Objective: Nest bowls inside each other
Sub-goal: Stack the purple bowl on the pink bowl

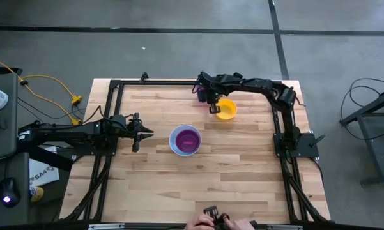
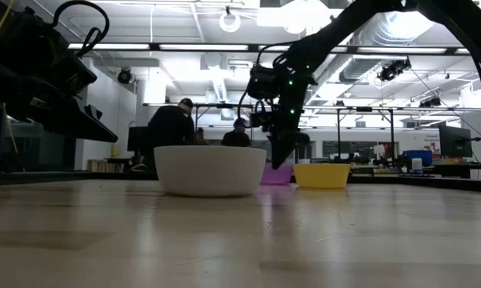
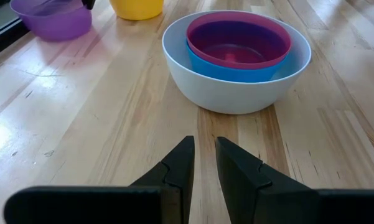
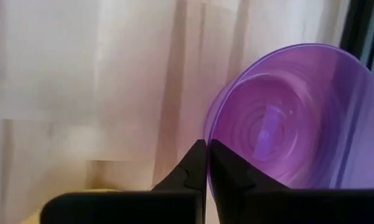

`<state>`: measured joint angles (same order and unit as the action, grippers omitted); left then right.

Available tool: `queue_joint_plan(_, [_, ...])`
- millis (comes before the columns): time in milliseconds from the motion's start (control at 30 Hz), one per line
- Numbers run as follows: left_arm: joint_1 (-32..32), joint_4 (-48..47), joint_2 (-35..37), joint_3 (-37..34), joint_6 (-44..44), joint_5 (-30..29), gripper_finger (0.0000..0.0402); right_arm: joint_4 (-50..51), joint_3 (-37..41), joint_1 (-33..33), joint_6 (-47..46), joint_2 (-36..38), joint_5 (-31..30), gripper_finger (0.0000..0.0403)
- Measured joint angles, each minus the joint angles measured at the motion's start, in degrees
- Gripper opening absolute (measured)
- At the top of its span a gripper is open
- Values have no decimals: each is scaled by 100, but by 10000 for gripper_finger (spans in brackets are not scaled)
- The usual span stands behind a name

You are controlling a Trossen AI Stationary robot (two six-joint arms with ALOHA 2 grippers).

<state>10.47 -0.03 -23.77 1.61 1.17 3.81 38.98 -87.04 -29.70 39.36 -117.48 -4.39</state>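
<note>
Left wrist view – red bowl (image 3: 238, 42) nested in blue (image 3: 236, 70), white (image 3: 236, 87)

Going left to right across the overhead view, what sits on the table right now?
Left gripper → white plastic bowl holding the blue and red bowls → small purple plastic bowl → right gripper → round yellow plastic bowl.

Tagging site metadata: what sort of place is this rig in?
Likely an open-plan robotics lab or workshop: exposed ceiling ducts, people at desks behind the wooden table, concrete floor.
</note>
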Motion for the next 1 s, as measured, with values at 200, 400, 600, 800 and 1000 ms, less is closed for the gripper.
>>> queue_joint_plan(200, [1,0,2,0,0,-2,67,277,-344,229,-6,1,-13,4])
queue_joint_plan(400, [-1,0,2,0,-2,0,67,755,-848,441,-38,5,-17,4])
queue_joint_plan(600, [0,0,1,0,-1,0,67,1180,-1184,651,-221,5,-18,3])
queue_joint_plan(800, [1,0,2,0,0,0,67,1401,-1392,881,-327,5,-16,3])
queue_joint_plan(1000, [-1,0,2,0,0,-1,67,1535,-1472,1098,-454,94,-21,3])
